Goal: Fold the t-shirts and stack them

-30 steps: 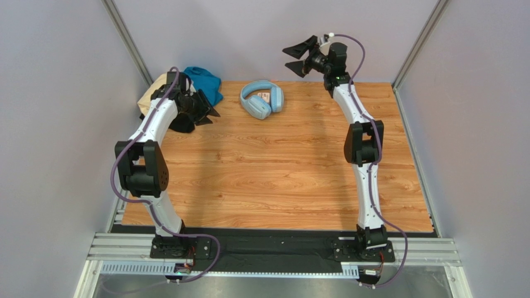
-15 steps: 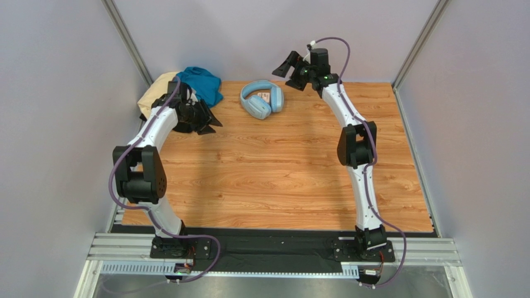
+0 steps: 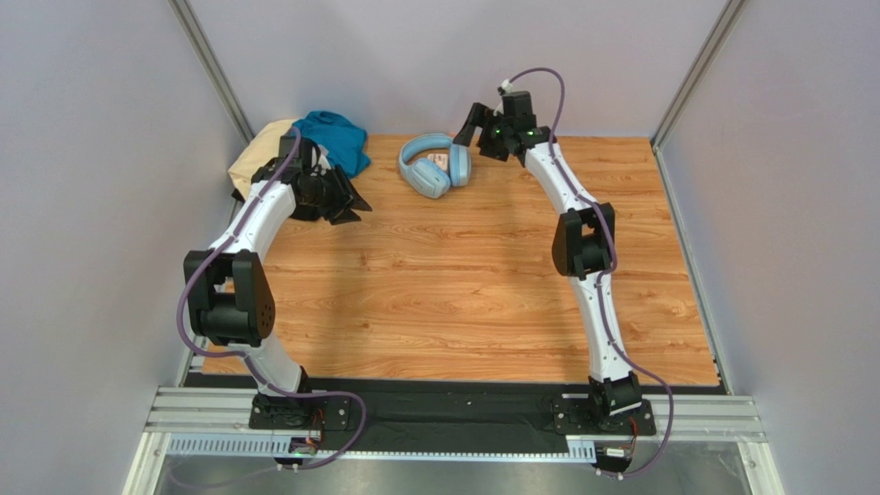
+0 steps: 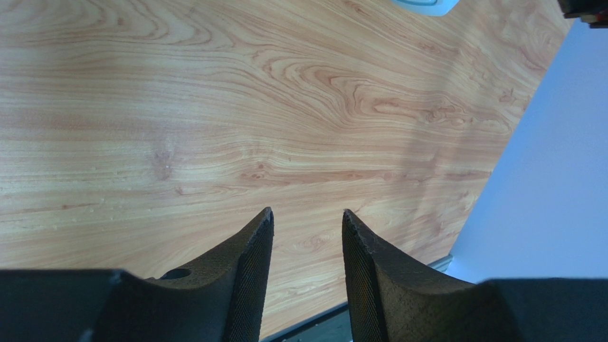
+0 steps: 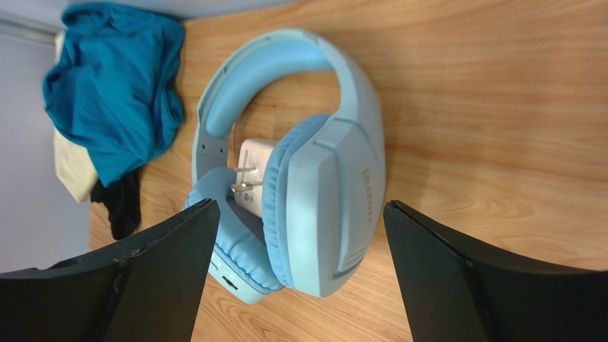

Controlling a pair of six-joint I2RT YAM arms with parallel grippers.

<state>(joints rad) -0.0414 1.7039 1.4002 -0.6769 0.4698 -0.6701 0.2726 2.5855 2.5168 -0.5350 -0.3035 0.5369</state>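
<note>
**Shirts unsorted in the far-left corner, both pincers empty**

All three t-shirts sit in one crumpled heap at the table's (image 3: pixel 465 299) far-left corner. The teal t-shirt (image 3: pixel 333 139) is on top, against the far edge. The tan t-shirt (image 3: pixel 253 155) is under and beside it, spilling toward the left edge. The black t-shirt (image 5: pixel 121 206) pokes out on the near side of the heap. Nothing is folded or stacked yet, so the task looks barely begun.

The left pincer (image 4: pixel 307 211) is released: its jaws are partly apart with nothing between them, and bare wood shows below. From above it hangs just beside the heap's near-right side but points away from the cloth. It probably has to turn back to the heap before it can pick anything.

The right pincer (image 5: pixel 300 204) is spread wide and grasps nothing. It hovers over the light-blue headphones (image 3: pixel 434 165) near the middle of the far edge, with the jaws straddling the ear cups and not touching them. My guess is that it means to clear the headphones out of the folding space, or is just passing over them. A small pale block (image 5: pixel 246 174) sits between the cups.

Orientation: no collar, hem or sleeve line is readable on any shirt, so I cannot tell which way they point. The heap as a whole runs roughly from the far edge toward the near side, along the left edge. The teal lump's long axis lies about the same way.
</note>
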